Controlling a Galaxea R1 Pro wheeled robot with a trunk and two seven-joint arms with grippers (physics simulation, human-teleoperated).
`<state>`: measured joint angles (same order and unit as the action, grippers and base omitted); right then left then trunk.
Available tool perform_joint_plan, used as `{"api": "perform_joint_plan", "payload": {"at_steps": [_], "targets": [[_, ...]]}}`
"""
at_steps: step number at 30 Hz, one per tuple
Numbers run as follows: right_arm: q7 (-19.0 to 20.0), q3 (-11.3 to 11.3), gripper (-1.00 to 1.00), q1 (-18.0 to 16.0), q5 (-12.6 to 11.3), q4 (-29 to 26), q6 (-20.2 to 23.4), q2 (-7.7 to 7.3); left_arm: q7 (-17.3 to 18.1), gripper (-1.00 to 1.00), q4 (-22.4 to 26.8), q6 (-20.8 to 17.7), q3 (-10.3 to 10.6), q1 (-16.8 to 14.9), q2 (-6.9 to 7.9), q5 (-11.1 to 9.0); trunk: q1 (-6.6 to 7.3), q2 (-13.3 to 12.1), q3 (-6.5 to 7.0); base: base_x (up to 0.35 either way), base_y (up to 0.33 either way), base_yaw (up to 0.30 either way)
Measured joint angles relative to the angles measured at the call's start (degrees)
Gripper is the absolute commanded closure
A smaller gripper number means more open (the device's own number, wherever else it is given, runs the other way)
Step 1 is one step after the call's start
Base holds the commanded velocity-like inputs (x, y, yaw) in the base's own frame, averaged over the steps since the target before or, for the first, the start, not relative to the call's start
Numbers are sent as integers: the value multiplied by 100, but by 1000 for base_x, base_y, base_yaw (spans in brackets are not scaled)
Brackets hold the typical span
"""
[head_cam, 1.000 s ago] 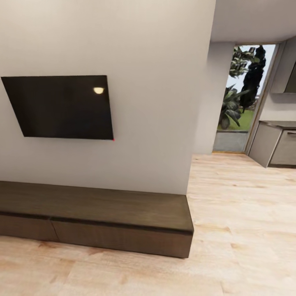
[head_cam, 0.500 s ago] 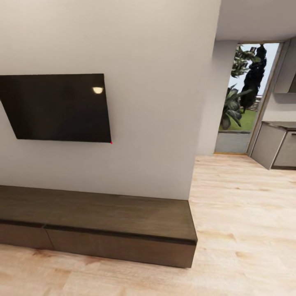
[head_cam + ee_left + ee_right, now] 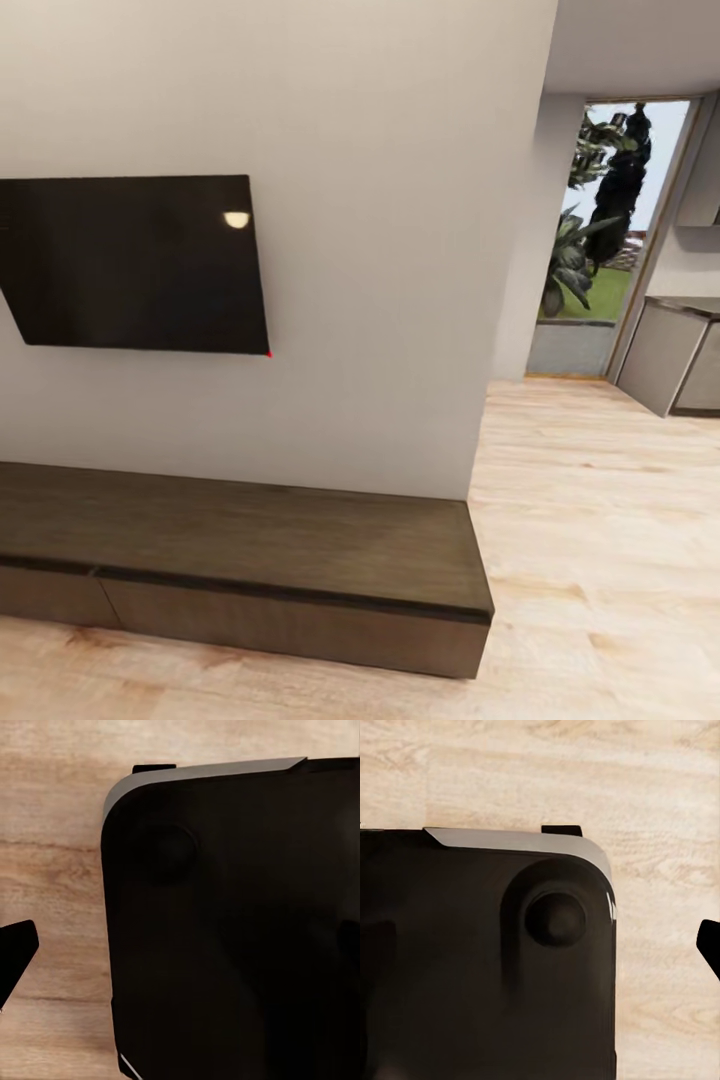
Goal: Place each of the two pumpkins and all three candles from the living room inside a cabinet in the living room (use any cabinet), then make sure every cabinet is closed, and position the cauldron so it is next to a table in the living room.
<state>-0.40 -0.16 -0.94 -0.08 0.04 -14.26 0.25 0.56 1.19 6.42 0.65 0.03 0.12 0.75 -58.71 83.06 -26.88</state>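
Wall point(image 3: 380, 250): a pale partition stood across the left and centre of the head view, ending at a corner right of centre.
Cabinet point(image 3: 250, 560): the long, low, dark brown unit ran along the foot of that wall, near and left; every front in sight lay flush (judged closed, though its left end ran past the picture's edge).
Floor point(image 3: 600, 560): pale wood boards stretched right and far toward a glazed opening point(image 3: 600, 230) with foliage outside.
Television point(image 3: 135, 262): a dark screen hung on the wall above the cabinet.
Grey counter unit point(image 3: 670, 355): stood far right, well apart from the cabinet.
Robot base point(image 3: 240, 930): a dark rounded-corner body lay over the boards in the left wrist view, and likewise point(image 3: 487, 960) in the right wrist view.
Progress: no pumpkin, candle or cauldron was in sight here; how many had been stowed could not be told.
Obstructions: nothing stood between robot and cabinet.
Jaws: cannot tell for either gripper.
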Motion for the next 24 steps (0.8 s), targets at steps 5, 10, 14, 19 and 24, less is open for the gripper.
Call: {"api": "perform_joint_plan", "payload": {"at_steps": [5,10,14,19,24], "targets": [[0,0,-100,0,2,-4,4,7,0,-100,0,1,0,1,9,-3,0,0,0,183,0,0],[1,1,-100,0,6,-1,9,-4,0,-100,0,3,0,0,13,-1,1,0,0,215,0,0],[0,0,-100,0,1,0,5,-8,0,-100,0,26,4,0,18,0,-1,0,0,87,0,0],[0,0,-100,0,10,0,18,-8,0,-100,0,216,8,-1,22,-3,-2,0,0,24,0,0],[6,7,-100,0,15,0,14,0,0,-100,0,264,8,-2,22,-3,1,0,0,202,60,0]]}}
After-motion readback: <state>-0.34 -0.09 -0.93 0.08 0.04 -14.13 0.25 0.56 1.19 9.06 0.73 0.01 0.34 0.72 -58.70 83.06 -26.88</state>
